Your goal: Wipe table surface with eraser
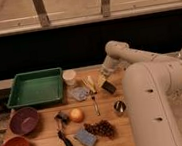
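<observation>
The eraser [108, 87], a small black block with a paler tan back, lies on the light-brown wooden table surface [45, 136] at its far right part. My gripper [104, 79] reaches down from the white arm at the upper right and sits right on the eraser, holding it against the tabletop. The fingertips are hidden behind the wrist and the eraser.
A green tray [36, 87] stands at the back left, with a white cup [70, 76] beside it. A metal cup [119, 106], fork [95, 104], orange [77, 114], grapes [102, 129], blue sponge [85, 137], black-handled brush [67, 141] and two bowls [23, 120] lie nearer. My white body [155, 109] fills the right side.
</observation>
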`<state>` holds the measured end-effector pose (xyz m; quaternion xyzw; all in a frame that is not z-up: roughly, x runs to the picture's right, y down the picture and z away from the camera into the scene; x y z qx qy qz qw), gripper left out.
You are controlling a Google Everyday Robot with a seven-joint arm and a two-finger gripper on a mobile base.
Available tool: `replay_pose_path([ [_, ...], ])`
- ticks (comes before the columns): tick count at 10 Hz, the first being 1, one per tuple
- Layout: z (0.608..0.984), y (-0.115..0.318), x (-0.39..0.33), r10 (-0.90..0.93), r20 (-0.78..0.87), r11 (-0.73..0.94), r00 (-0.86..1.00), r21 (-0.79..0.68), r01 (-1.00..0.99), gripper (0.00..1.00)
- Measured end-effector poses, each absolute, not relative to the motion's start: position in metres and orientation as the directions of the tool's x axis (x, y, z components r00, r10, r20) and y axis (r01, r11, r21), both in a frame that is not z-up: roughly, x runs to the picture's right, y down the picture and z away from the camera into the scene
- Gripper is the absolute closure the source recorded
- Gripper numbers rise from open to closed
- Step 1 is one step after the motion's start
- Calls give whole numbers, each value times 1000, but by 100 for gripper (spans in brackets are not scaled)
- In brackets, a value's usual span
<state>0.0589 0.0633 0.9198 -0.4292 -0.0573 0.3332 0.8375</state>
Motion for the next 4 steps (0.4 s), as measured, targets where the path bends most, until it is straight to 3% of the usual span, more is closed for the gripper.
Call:
replay_pose_path([
  [4, 896, 106, 43, 564, -150, 412, 812, -801, -434, 100],
])
